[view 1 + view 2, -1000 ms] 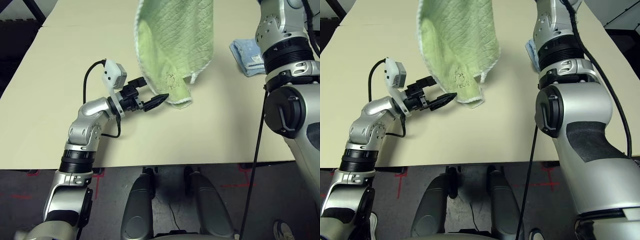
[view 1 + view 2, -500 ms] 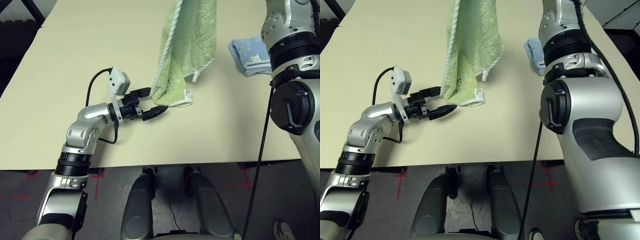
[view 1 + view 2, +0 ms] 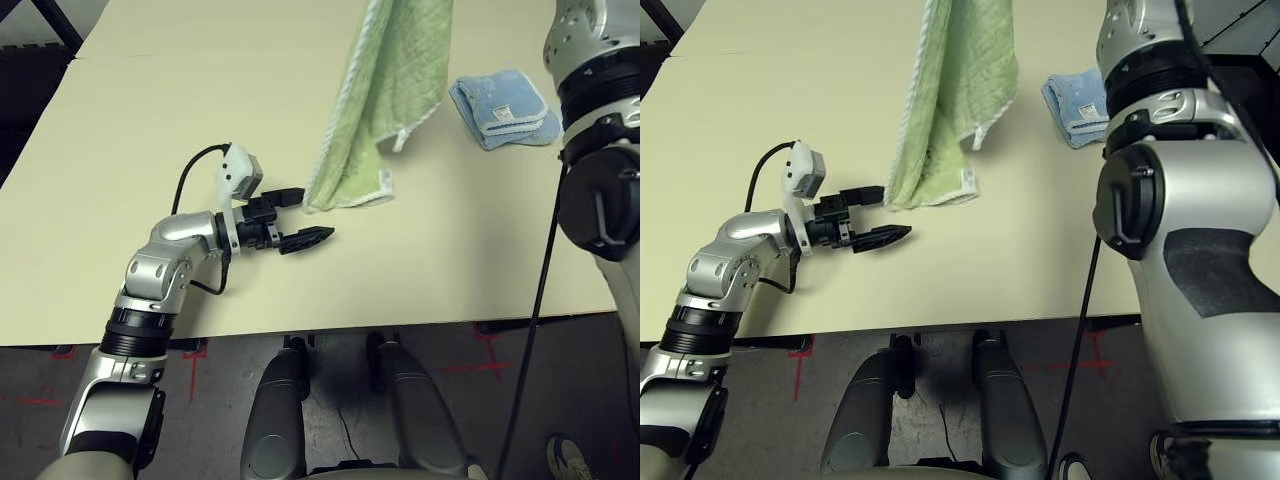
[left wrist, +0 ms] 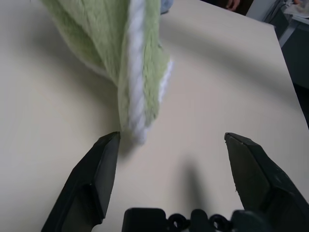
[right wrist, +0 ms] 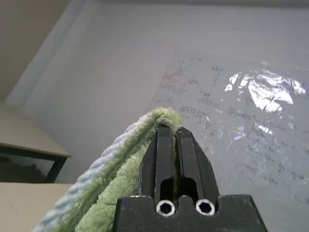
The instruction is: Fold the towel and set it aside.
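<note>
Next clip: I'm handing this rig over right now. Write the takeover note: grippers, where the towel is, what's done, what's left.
Right gripper: shut on the towel's top edge, holding it up.
Left gripper: open, low over the table, at the towel's hanging lower corner, one finger right beside the white edging; nothing gripped.
Towel: hangs bunched lengthwise, bottom hem at or just above the table.
Blue towel: folded, lying to the right.
Done: towel lifted.
Left: catch the lower corner, fold, set aside.

The light green towel (image 3: 385,110) with white edging is hanging in loose vertical folds at upper centre, its bottom corner brushing the bench (image 3: 130,130).
</note>
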